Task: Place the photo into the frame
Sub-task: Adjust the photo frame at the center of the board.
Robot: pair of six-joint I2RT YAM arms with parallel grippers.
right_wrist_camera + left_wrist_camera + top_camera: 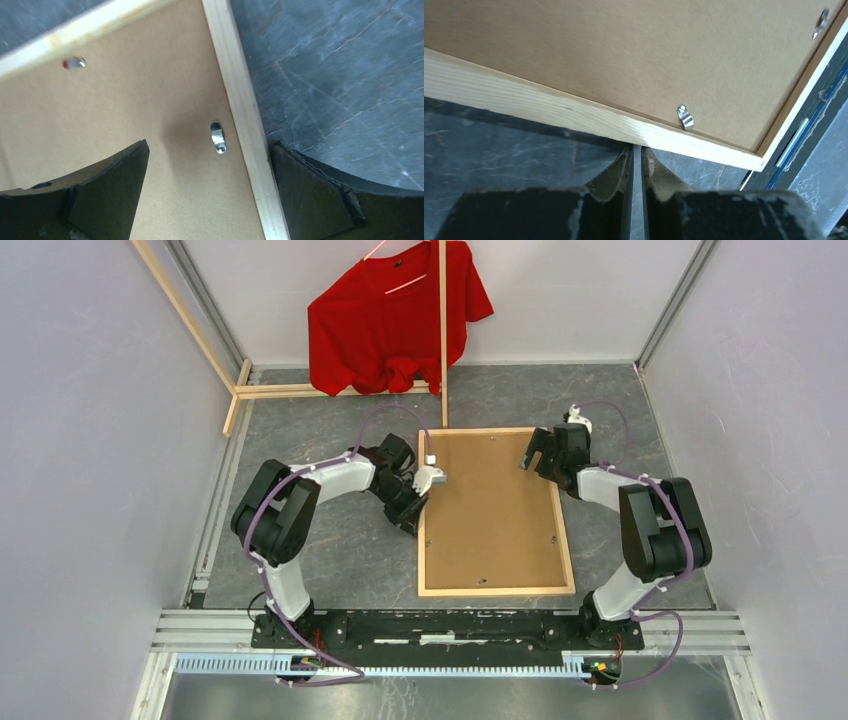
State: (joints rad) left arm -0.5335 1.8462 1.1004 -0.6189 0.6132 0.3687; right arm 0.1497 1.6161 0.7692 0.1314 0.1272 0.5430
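Top external: frame (497, 590) laid back-up at centre of table (330, 440), brown backing board (495, 510) seated inside. Left gripper (432, 478) fingers held together at frame's left rail. Right gripper (532, 455) fingers spread wide astride upper right rail.

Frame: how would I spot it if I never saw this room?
On the grey table, between the left arm and right arm, the frame lies flat. Thin pale-wood strips close a rectangle around a brown board; the loose slats at the far left are just open sticks.
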